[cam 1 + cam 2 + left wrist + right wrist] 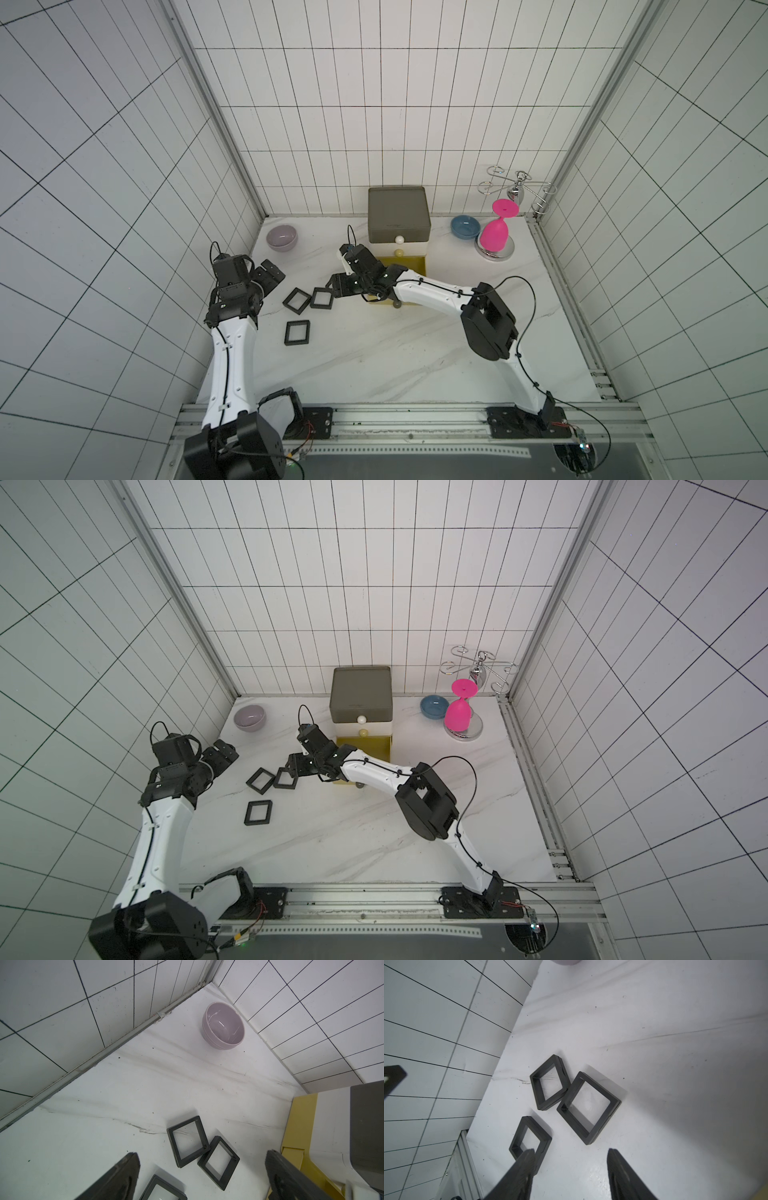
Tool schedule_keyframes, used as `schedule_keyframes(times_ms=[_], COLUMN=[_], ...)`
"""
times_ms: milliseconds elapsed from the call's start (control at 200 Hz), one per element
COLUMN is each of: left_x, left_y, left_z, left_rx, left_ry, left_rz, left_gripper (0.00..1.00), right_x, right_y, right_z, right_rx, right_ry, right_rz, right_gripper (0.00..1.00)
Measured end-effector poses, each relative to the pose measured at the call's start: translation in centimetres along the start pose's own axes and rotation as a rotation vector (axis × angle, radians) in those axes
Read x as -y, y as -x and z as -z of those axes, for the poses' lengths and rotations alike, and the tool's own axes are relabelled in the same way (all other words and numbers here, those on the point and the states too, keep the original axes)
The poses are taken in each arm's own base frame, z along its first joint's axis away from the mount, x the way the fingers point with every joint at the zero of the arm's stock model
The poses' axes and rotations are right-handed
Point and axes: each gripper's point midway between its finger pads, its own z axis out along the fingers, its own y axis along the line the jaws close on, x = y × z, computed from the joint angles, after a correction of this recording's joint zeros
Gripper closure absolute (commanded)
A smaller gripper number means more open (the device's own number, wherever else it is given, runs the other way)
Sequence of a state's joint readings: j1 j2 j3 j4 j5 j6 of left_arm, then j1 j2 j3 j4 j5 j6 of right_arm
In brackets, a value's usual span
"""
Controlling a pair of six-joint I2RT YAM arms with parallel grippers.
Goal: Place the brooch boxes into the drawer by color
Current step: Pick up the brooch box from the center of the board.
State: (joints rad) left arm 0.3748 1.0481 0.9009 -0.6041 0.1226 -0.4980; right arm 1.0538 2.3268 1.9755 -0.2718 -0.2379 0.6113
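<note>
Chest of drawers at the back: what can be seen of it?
The chest is a plastic-looking cube standing on the table by the back wall. Grey top tier, white knob; white middle tier, yellowish knob; both shut. The yellow bottom drawer is pulled out, grey knob in front; the right arm crosses over it.

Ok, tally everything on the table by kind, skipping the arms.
Black boxes: 3
Bowls: 2
Drawer chest: 1
Pink glass: 1
Wire rack: 1
Total: 8
</note>
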Motion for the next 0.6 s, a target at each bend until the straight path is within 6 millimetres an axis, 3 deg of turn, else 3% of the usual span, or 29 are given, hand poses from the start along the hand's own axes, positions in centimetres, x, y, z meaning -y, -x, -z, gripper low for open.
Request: schedule_keyframes(times_ms=[330, 600], left_x=[0.0, 0.0], left_y=[0.0, 0.0], left_z=[0.0, 0.0], left_rx=[0.001, -0.001], left_ry=[0.001, -0.001], left_rz=[0.004, 0.007], left_gripper=[0.02, 0.02], right_x=[1.2, 3.5], right_y=[-0.9, -3.1], right_z=[-2.7, -4.7], right_rx=[-0.088, -0.166], right_ry=[-0.054, -0.119], right_rz=[0.009, 0.022], right_gripper=[0.43, 0.44])
